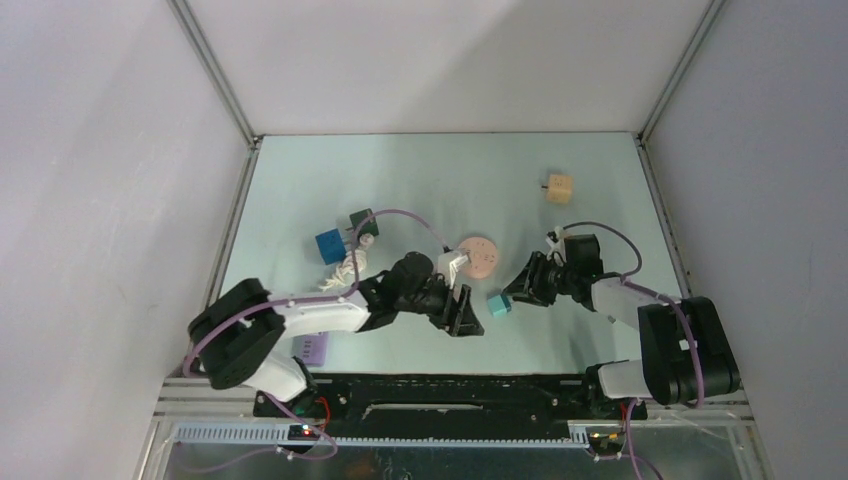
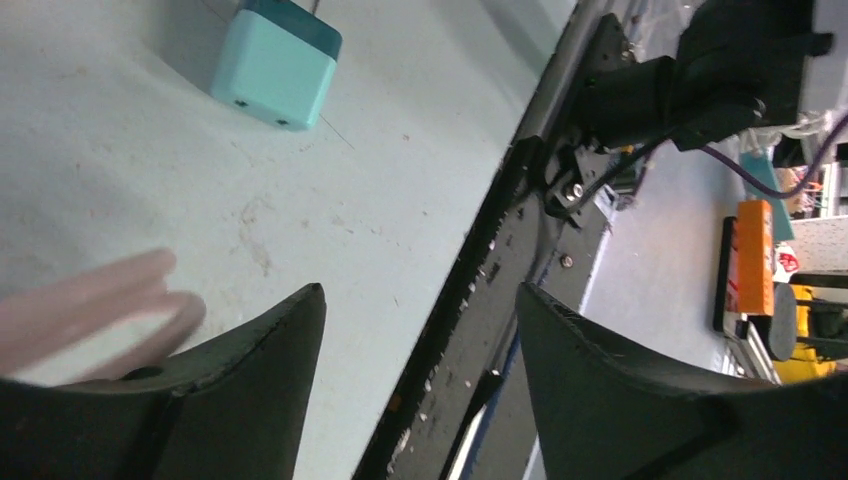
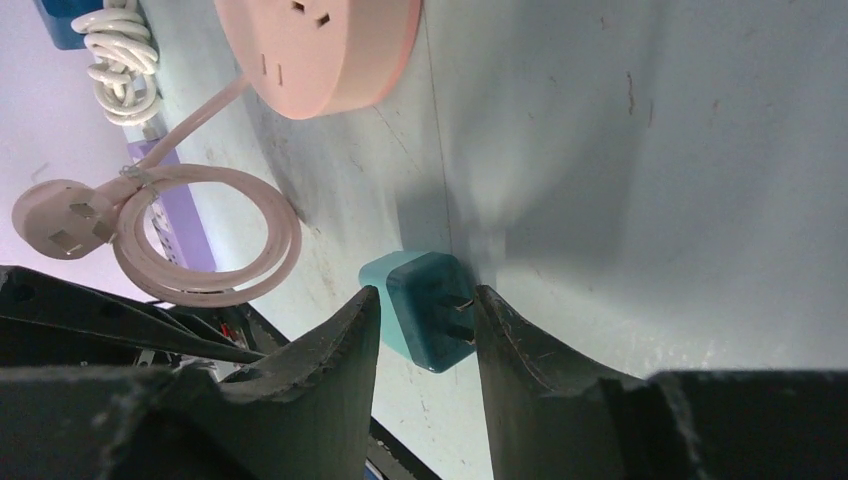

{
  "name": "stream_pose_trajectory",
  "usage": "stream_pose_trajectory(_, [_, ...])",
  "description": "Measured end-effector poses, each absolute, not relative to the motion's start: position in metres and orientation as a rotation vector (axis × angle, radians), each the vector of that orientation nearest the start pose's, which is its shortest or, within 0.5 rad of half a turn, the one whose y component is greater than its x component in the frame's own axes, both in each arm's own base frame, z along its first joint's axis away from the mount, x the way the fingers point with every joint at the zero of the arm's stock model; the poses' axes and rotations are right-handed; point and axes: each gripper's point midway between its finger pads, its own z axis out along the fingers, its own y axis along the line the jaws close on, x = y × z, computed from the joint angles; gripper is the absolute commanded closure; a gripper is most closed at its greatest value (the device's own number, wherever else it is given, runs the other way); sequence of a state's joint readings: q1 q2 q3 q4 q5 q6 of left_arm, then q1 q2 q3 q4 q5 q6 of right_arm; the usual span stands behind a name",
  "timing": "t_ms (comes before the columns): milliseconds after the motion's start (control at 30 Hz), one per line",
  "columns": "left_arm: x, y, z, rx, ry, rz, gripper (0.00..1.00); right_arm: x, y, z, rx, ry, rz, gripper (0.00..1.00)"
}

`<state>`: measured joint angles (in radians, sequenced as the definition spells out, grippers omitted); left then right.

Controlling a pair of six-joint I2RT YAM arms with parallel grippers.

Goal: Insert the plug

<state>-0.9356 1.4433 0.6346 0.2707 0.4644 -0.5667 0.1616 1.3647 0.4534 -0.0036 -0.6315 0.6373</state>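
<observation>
The teal plug (image 3: pixel 415 310) lies on its side on the surface (image 3: pixel 650 150), its two prongs (image 3: pixel 458 312) pointing sideways, not down. In that pose it cannot go straight into anything, so my judgement is that it has to be gripped by its flat flanks and turned first. That would explain why the right pincer (image 3: pixel 425 300) sits low over it with one finger on each flank.

The right pincer is spread to about the width of the plug's body. The plug sits just beyond and between the fingertips, framed by them. I cannot tell whether either finger (image 3: pixel 340 360) is touching it, and nothing shows it lifted or pinched.

The pink round socket (image 3: pixel 320 40) lies ahead of this pincer, past the plug, with its slotted face up. That is where the prongs would have to point. Its pink cable (image 3: pixel 215 240) is coiled off to the pincer's left, near the other arm.

The left pincer (image 2: pixel 420 300) is spread wide and holds nothing. From its wrist view the plug is ahead and off to the left, well apart from its fingers. Its position beside the socket suggests it is there to steady that piece, though this is only a reading.
</observation>
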Motion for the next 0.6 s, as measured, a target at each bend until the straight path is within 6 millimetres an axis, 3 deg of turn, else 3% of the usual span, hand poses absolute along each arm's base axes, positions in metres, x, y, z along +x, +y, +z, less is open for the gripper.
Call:
stream_pose_trajectory(100, [0.146, -0.368, 0.086, 0.739, 2.281, -1.283, 0.39, 0.233, 0.163, 0.032, 0.335, 2.562, 1.110, 0.58])
stream_pose_trajectory(400, [0.188, -0.402, 0.059, 0.659, 2.348, -1.149, 0.53, 0.234, 0.165, 0.023, 0.362, 2.563, 1.122, 0.59])
stream_pose_trajectory(600, [0.194, -0.398, 0.026, 0.619, 2.433, -1.058, 0.54, 0.234, 0.169, 0.026, 0.363, 2.536, 1.168, 0.59])
